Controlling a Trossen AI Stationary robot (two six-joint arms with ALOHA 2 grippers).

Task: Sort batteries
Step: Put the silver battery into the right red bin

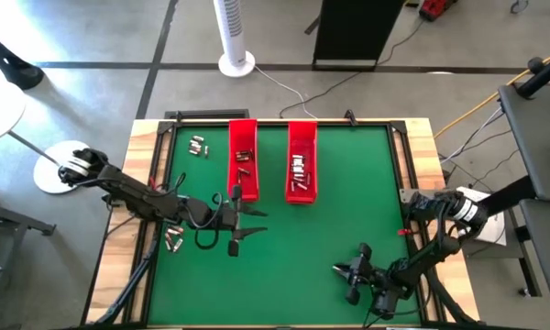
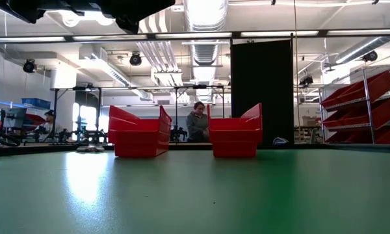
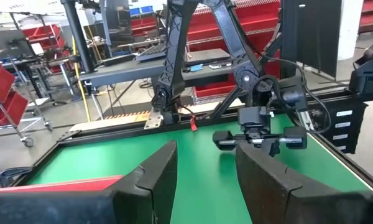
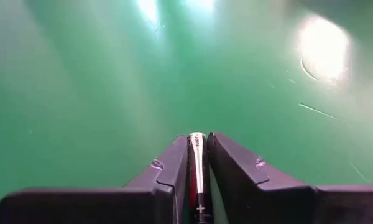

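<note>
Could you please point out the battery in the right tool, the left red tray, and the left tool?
battery (image 4: pixel 197 163): right wrist view, silvery body.
left red tray (image 1: pixel 243 137): high view, tray floor.
left tool (image 1: pixel 250 224): high view, between fingertips.

glossy red plastic trays (image 1: pixel 243 147)

A flat green-topped table (image 1: pixel 284 247) with a pale wooden rim carries two long red plastic trays (image 1: pixel 243 159) (image 1: pixel 302 160) side by side, plus two clusters of tiny silvery cylinders, probably batteries (image 1: pixel 198 145) (image 1: pixel 174 238).
</note>
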